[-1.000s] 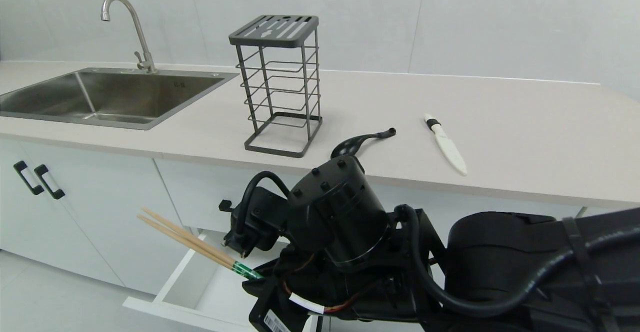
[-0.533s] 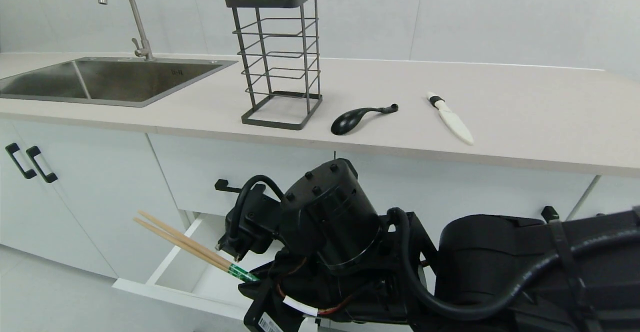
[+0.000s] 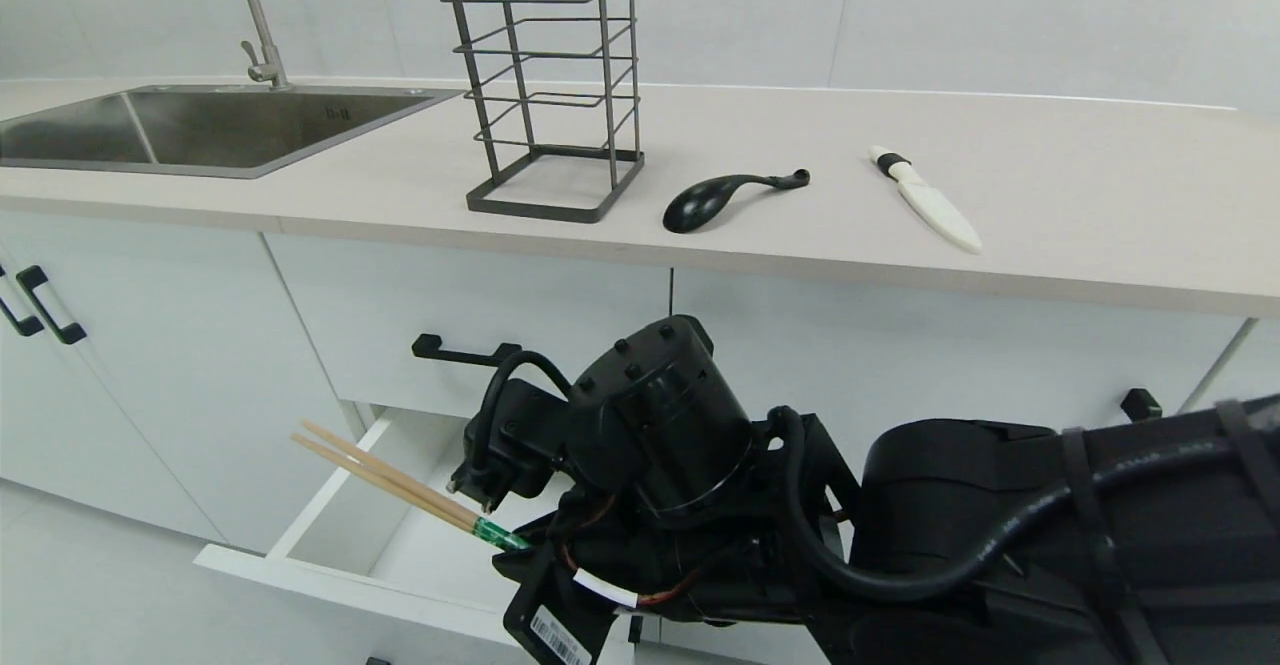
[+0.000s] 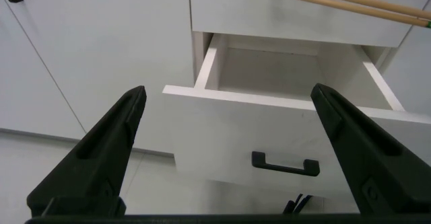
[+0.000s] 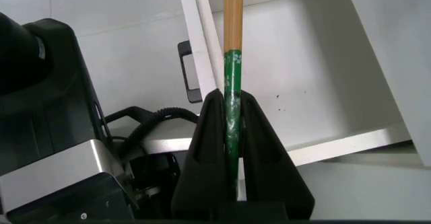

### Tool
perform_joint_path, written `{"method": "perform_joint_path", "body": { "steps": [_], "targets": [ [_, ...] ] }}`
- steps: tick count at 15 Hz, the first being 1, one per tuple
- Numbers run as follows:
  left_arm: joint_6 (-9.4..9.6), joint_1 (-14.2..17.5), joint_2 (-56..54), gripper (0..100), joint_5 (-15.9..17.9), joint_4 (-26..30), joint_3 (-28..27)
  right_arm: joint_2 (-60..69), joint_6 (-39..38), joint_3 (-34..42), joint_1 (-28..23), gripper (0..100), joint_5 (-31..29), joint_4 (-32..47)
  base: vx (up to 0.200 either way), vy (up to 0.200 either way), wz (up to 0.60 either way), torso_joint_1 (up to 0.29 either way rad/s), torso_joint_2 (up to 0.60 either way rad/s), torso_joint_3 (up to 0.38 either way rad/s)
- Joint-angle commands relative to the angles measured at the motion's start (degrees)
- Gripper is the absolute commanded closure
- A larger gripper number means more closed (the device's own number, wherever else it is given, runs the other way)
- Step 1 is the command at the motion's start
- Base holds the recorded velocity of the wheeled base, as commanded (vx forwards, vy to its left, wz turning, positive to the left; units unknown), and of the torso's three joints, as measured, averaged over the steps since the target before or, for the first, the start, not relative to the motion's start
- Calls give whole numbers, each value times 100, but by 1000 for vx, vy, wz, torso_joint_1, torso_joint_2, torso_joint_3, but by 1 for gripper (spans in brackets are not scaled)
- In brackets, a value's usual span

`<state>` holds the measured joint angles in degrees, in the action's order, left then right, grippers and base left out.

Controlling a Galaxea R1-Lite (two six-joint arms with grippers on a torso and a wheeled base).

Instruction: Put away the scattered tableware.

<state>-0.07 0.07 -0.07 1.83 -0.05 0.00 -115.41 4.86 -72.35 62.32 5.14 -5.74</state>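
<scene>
Wooden chopsticks with green-banded ends (image 3: pixel 400 480) hang above the open white drawer (image 3: pixel 300 567), low and left, pinched by the right gripper (image 5: pixel 232 106). They should probably be lowered level, tips clear of the drawer's left wall, before release. The left gripper (image 4: pixel 229 93), nearby, has its jaws spread and empty.

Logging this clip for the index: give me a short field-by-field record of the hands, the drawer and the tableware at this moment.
right hand: shut on the chopsticks, which stick out over the drawer
left hand: open, holding nothing, facing the drawer front
drawer: pulled out, below the counter
spoon: black, lying on the counter beside the wire rack
knife: white, lying on the counter, apart from the spoon
not yet put away: chopsticks, spoon, knife
</scene>
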Motion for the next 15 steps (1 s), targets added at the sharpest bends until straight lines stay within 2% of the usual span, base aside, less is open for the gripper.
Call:
{"method": "perform_joint_path", "body": {
  "steps": [1,7,15],
  "targets": [
    [-1,1,7,0,2,-4,0,-131,472,-7,-106,100,4,3,0,0,0,0,0,0],
    [-1,1,7,0,2,-4,0,-869,1307,-552,-317,100,74,3,0,0,0,0,0,0],
    [-1,-7,7,0,2,-4,0,-2065,1368,-1633,-624,100,215,3,0,0,0,0,0,0]
  ]
}}
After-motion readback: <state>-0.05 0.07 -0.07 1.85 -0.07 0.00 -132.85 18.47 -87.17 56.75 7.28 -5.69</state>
